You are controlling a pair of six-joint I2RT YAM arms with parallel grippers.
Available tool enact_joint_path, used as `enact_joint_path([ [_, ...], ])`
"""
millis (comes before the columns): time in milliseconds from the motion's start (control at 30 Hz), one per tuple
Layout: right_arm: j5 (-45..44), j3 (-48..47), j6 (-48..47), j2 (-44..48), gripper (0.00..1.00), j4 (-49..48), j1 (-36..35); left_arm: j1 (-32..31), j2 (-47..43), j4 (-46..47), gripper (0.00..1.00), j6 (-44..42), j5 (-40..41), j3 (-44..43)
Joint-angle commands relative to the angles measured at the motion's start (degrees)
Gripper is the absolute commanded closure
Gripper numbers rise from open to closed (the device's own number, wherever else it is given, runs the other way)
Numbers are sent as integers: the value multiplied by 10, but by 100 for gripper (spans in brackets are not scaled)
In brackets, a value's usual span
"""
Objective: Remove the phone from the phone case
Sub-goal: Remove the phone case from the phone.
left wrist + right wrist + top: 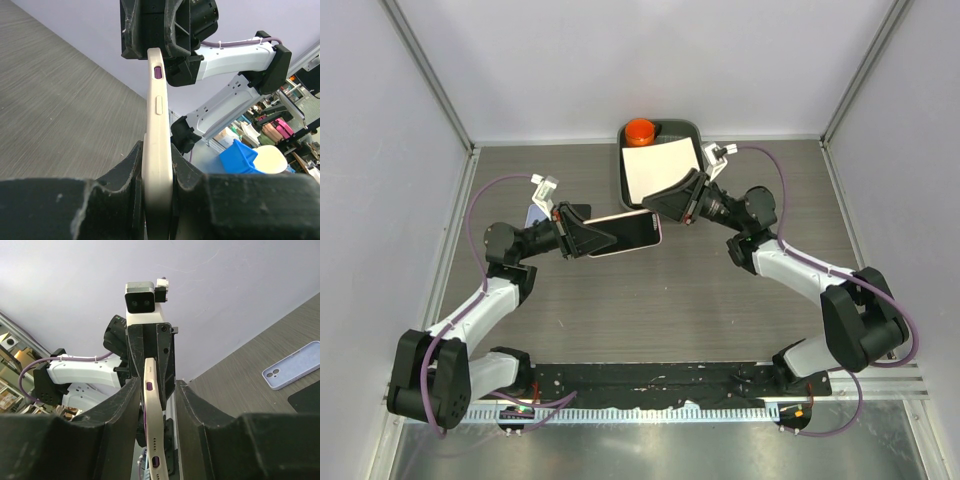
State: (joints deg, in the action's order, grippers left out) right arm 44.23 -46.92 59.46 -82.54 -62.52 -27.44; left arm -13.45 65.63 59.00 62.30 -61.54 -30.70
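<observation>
The phone [625, 232] in its cream phone case [157, 125] is held off the table, screen up. Purple shows through the case's button and port cut-outs. My left gripper [595, 240] is shut on the case's left end, with both pads [187, 180] pressed flat against its faces. My right gripper [665, 205] straddles the opposite end. In the right wrist view the case edge [152, 410] stands clear of the left finger, a gap separates it from the right finger [200, 410], and the case looks slightly bowed there. The left gripper [150, 345] faces it beyond.
A black tray [692, 128] at the back holds a white sheet [660, 165] and an orange round object [640, 131]. A lavender phone case [292, 365] lies on the table behind the left arm. Side walls enclose the table.
</observation>
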Motion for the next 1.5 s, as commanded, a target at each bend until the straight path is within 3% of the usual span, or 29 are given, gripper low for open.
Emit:
enact_joint_path([
  [0, 14, -6, -11, 5, 61, -22, -10, -2, -13, 38, 99, -10, 12, -9],
  [133, 16, -7, -17, 5, 62, -16, -13, -1, -13, 38, 100, -10, 12, -9],
  [367, 17, -8, -16, 2, 73, -13, -13, -2, -16, 39, 100, -13, 7, -9],
  [767, 18, -12, 53, -2, 63, -48, -13, -2, -16, 53, 99, -10, -2, -9],
  [1033, 23, -15, 67, -15, 77, -57, -13, -1, -15, 65, 100, -3, -6, -9],
  [1467, 23, -21, 98, -19, 88, -55, -13, -11, -19, 137, 100, 15, -47, -18],
])
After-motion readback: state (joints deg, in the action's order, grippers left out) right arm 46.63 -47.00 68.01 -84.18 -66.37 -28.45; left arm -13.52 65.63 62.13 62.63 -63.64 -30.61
